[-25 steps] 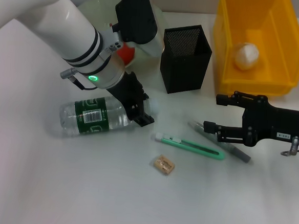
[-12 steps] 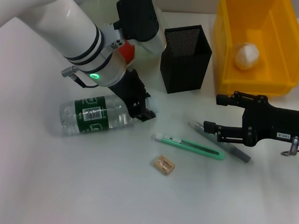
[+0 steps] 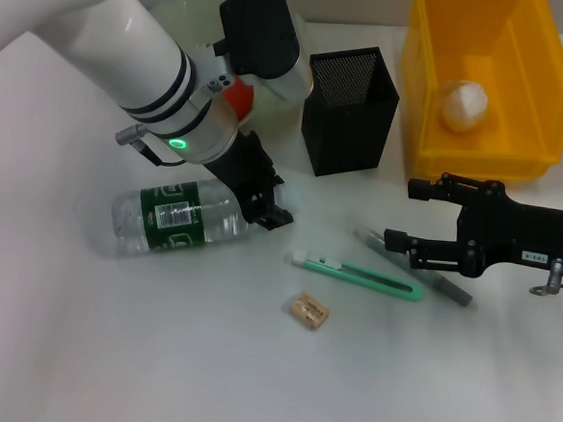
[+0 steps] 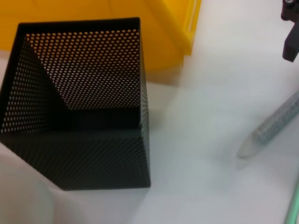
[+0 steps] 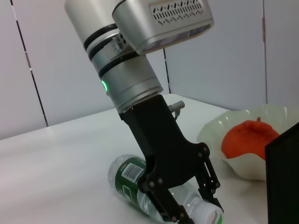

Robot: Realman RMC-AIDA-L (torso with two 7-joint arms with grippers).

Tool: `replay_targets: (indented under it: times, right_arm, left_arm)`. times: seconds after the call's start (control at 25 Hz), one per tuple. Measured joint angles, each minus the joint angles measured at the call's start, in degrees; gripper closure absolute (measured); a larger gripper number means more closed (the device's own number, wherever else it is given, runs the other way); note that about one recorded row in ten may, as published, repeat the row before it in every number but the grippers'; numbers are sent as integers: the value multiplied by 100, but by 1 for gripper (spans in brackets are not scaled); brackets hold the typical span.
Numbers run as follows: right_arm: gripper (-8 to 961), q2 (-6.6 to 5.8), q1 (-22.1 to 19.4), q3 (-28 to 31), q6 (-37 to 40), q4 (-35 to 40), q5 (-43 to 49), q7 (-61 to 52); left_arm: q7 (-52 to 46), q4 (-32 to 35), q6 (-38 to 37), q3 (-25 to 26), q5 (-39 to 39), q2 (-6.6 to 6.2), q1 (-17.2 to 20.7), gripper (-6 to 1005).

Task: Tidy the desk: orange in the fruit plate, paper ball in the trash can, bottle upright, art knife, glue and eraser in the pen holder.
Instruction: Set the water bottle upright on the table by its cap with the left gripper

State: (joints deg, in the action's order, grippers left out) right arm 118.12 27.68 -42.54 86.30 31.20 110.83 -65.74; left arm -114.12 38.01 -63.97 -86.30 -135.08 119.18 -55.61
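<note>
Down low, the left end effector (image 3: 270,208) grips the lying bottle's (image 3: 175,220) neck; right unclear.

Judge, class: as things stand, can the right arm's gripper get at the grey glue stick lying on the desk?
Probably yes. The right gripper hovers right beside the glue with nothing between them; the art knife lies just alongside, apart from the approach.

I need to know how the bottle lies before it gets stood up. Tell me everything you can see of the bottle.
The bottle is clear ribbed plastic with a dark green label bearing a barcode and a white cap. It lies on its side on the desk, in front of the fruit plate, cap end pointing toward the art knife. The left gripper is down at its cap end, fingers straddling the neck.
</note>
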Motion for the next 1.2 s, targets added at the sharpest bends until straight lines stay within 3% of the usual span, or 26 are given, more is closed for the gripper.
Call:
replay_targets:
  times: [0.16, 0.4, 0.6, 0.8, 0.84, 1.2]
  right_arm:
    - [139, 0, -5, 0, 3, 0, 0, 0]
    - [140, 0, -10, 0, 22, 0, 0, 0]
    - [141, -1, -16, 0, 21, 1, 0, 0]
    - [141, -6, -9, 0, 21, 1, 0, 19]
    - [141, -6, 0, 0, 23, 0, 0, 29]
    - [142, -8, 17, 0, 28, 13, 0, 45]
  left_arm:
    - [1, 227, -104, 39, 130, -5, 98, 552]
    - [-6, 1305, -576, 429, 316, -41, 657, 548]
    - [-7, 1749, -801, 692, 402, -46, 926, 545]
    - [15, 1853, -888, 832, 478, -51, 1010, 543]
    - [77, 2057, -1081, 1127, 706, -62, 1198, 542]
    - [294, 2449, -1375, 1568, 1212, -77, 1540, 537]
